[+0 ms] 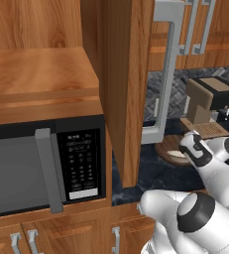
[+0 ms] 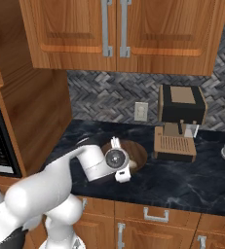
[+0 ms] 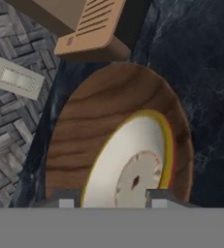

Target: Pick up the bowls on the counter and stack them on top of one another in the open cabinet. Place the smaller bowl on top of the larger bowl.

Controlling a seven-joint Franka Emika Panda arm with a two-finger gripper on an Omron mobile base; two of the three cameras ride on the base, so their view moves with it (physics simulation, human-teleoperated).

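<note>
Hand [image 3: 108,201] sits low over the table [image 2: 192,180], finger tips straddling the smaller bowl [image 3: 130,164] at bottom centre of the hand view. Jaws look partly spread, one tip on each side of the cream rim; can't tell if they touch it, so grip not confirmed.

The smaller bowl lies inside the larger bowl [image 3: 104,111], so the two are nested on the table, not in the open cabinet. Likely reason for the low approach: the cream bowl has to come out by its rim.

Hand view gives what the others don't: the nesting, the yellow edge line on the cream bowl, wood grain, plus the coffee machine tray [image 3: 91,26] at upper centre and a wall outlet [image 3: 14,77] at upper left.

Right base view has the wrist covering most of the bowls; only a brown arc of the larger bowl [image 2: 136,151] shows mid-frame, left of the coffee machine [image 2: 179,119].

Left base view shows the open cabinet door [image 1: 123,89] with its grey bar handle [image 1: 160,74] at upper centre, microwave [image 1: 41,166] at lower left, larger bowl [image 1: 171,147] peeking at mid right.
</note>
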